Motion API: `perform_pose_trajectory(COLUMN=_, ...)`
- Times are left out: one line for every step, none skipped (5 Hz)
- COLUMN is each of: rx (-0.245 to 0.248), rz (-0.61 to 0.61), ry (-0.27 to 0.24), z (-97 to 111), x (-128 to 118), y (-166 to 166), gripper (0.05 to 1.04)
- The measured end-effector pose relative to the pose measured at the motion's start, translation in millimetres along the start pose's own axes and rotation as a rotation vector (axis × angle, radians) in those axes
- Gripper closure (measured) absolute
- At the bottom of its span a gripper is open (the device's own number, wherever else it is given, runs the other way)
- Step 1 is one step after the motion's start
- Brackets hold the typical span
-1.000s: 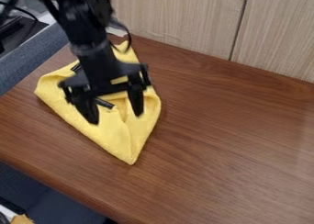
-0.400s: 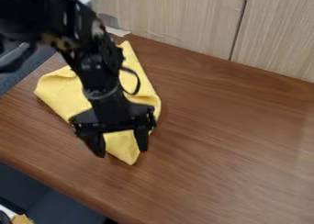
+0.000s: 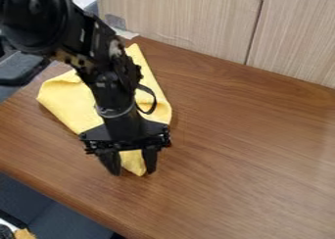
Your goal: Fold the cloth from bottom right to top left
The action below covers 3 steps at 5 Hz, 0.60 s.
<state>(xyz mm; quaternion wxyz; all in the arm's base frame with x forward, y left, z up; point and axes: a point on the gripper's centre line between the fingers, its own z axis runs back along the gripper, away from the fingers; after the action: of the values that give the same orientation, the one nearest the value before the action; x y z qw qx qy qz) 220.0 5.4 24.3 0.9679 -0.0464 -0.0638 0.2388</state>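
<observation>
1. The yellow cloth (image 3: 68, 103) lies on the table, around 10 o'clock in the view, with one corner towards 12 o'clock and its narrow tip towards 6.
2. My gripper (image 3: 134, 171) hangs over that tip, around 7 o'clock in the view; its fingers (image 3: 151, 162) stand apart with yellow showing between them, so I have hold of nothing.
3. Under the cloth is my brown wood-grain table (image 3: 255, 135); a pale panelled wall (image 3: 183, 15) rises from 12 to 2 o'clock.
4. Past the table's edge, between 7 and 8 o'clock, is a dark blue surface (image 3: 46, 203).
5. Since the first frame I've moved from the cloth's middle towards 6 o'clock, and my fingers have drawn closer together; the cloth's outline looks unchanged.
</observation>
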Motion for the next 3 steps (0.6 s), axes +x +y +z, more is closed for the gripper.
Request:
perform_pose_trajectory(rx=0.001, rz=-0.005, ry=0.006, z=-0.2, x=-1.4, y=0.0, gripper=0.734)
perform_pose_trajectory(rx=0.007, rz=-0.007, ry=0.016, z=0.2, x=-3.2, y=-0.3, gripper=0.942)
perform_pose_trajectory(rx=-0.012, rz=-0.012, ry=0.021, z=8.6, x=-5.0, y=-2.8, gripper=1.027)
